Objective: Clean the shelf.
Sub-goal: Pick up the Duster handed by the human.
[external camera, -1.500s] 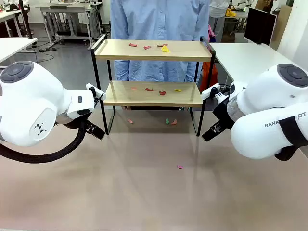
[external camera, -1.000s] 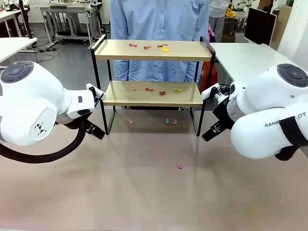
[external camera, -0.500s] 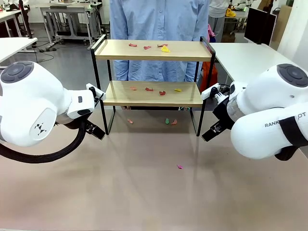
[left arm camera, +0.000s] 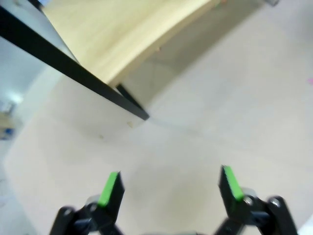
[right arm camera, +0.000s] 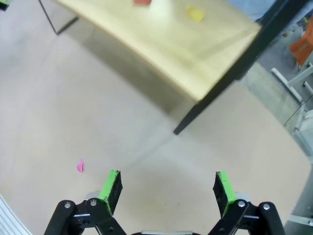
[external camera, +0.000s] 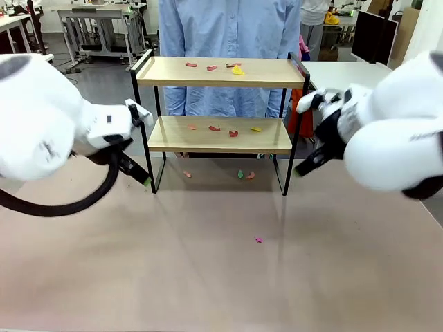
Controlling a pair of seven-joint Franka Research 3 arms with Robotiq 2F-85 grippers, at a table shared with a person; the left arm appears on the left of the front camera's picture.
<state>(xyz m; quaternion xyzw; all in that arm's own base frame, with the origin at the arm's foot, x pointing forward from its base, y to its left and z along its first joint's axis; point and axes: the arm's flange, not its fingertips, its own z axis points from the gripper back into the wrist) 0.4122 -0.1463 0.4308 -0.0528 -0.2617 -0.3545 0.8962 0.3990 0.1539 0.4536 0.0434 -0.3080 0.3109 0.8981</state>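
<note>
shelf [external camera: 221, 79]: upright at the far edge of the worktop [external camera: 208, 290], about midway between its left and right edges; two light wood boards in a thin black frame.
top board [external camera: 166, 71]: small scraps [external camera: 237, 70] near its middle, red ones and one yellow.
lower board [external camera: 173, 135]: more scraps [external camera: 233, 133], red, orange and yellow, strung along the middle.
under the shelf: a few bits [external camera: 241, 174] on the worktop between the legs, red and green.
pink scrap [external camera: 258, 240]: alone on the open worktop, on the robot's side of the shelf, a little right of centre.
left gripper [left arm camera: 170, 183]: fingers spread wide, nothing between the green pads; hangs over bare worktop near the foot of the shelf's front left leg, apart from it. Arm blurred in the front view.
right gripper [right arm camera: 167, 186]: fingers spread wide, empty; over bare worktop near the front right leg, not touching it. Its wrist view has the pink scrap just off one fingertip and the lower board's corner ahead. Arm blurred too.
person [external camera: 228, 28]: light blue shirt, standing right behind the shelf at the far edge.
</note>
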